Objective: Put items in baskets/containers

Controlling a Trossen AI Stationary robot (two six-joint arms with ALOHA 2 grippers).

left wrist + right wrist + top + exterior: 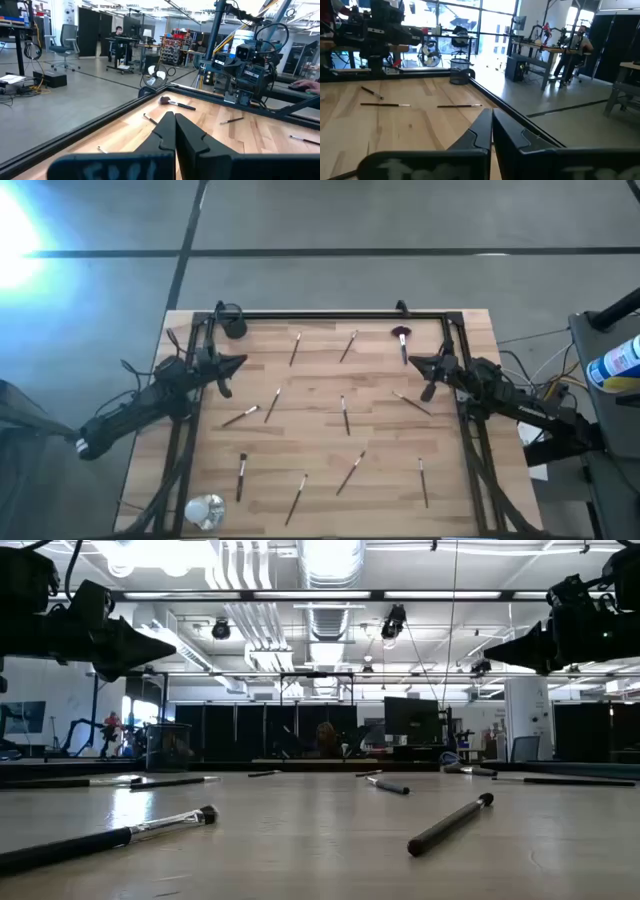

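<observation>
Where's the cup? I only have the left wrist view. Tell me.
Observer: The cup stands in the far left corner of the table, just beyond the left gripper.
Operator: Report the right gripper.
Observer: The right gripper is shut and empty, above the table's right side.
Operator: Count the brushes in the cup.
Observer: None that I can see; the brushes lie scattered on the table.
</observation>
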